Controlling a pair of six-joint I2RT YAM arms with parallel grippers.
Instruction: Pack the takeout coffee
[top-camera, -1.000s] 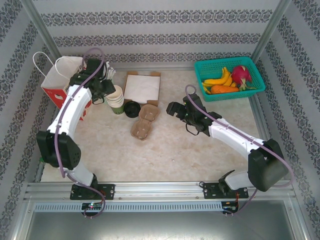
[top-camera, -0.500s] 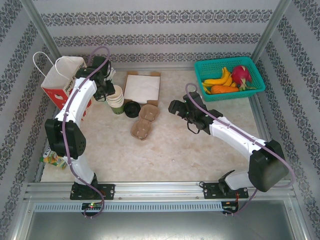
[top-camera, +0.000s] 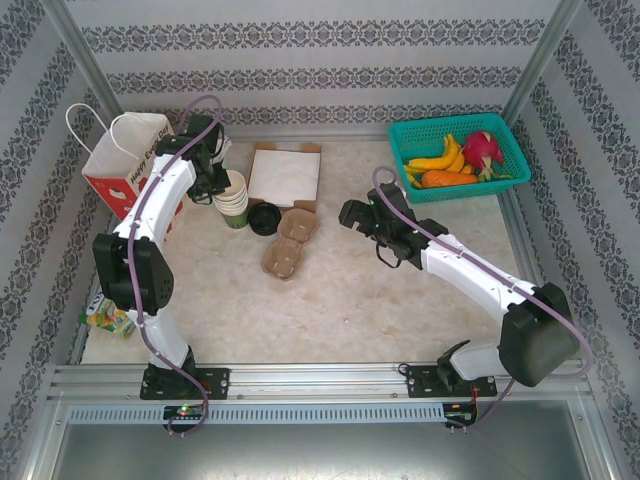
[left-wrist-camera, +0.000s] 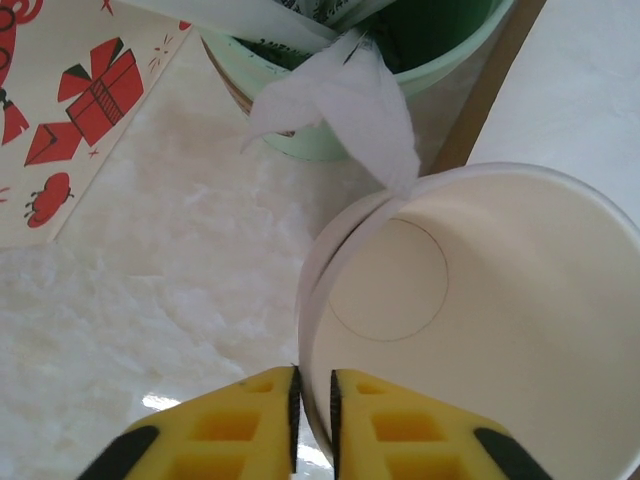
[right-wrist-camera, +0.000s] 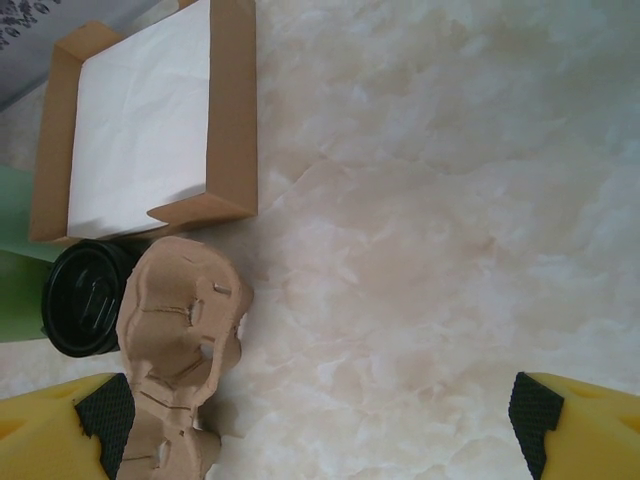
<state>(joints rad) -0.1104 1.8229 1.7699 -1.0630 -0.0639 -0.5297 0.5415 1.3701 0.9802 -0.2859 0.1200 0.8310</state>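
The left gripper (left-wrist-camera: 312, 420) had its jaws almost together, pinching the near rim of the top cup in the stack of lidless cups (left-wrist-camera: 480, 330), at about 10 o'clock on the table. Just beside the stack, at its 4 o'clock, some loose black lids lay untouched. The cardboard carrier (top-camera: 288, 245) lay close against them. At the lids' 3 o'clock and apart from them, the right gripper (right-wrist-camera: 320, 410) hung wide open and empty. The cups looked light but crushable, with thin paper walls, so a gentle hold seemed safest. Compared with a second earlier, the left arm's elbow had swung up toward 1 o'clock, and the lids had not moved.
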